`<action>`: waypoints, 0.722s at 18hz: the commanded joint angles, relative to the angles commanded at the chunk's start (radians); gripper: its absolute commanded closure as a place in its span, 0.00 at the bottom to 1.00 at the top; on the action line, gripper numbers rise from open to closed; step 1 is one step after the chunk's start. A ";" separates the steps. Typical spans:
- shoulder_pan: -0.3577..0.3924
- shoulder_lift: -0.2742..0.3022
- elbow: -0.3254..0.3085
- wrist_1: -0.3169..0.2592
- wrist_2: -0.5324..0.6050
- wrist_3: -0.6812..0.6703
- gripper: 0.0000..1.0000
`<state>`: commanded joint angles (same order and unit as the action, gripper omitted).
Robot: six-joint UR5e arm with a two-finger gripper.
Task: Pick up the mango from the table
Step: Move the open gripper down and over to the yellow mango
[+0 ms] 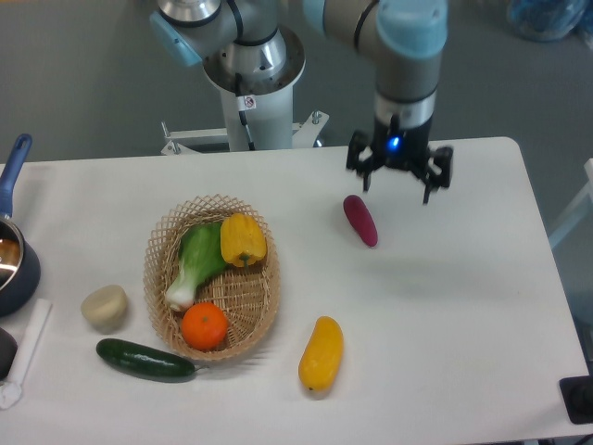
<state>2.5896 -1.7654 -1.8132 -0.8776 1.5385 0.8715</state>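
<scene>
The mango [321, 354] is a smooth elongated yellow-orange fruit lying on the white table [454, 315] near its front edge, right of the basket. My gripper [398, 185] hangs above the table's back right part, far behind the mango. Its fingers [360, 178] are spread apart and hold nothing. A dark red oblong vegetable [360, 221] lies just below and left of the gripper.
A wicker basket [211, 278] holds a yellow bell pepper [243, 238], a green leafy vegetable [196, 262] and a round orange [204, 326]. A cucumber [145, 360] and a beige lump [104, 307] lie at the front left. A blue-handled pot [13, 255] stands at the left edge.
</scene>
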 joint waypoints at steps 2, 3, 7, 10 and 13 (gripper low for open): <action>-0.006 -0.046 0.032 0.000 -0.001 -0.069 0.00; -0.014 -0.072 0.057 0.000 -0.003 -0.087 0.00; -0.034 -0.185 0.155 0.003 -0.050 -0.097 0.00; -0.057 -0.255 0.222 0.002 -0.081 -0.132 0.00; -0.074 -0.290 0.230 0.005 -0.095 -0.132 0.00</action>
<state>2.5158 -2.0554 -1.5831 -0.8729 1.4435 0.7394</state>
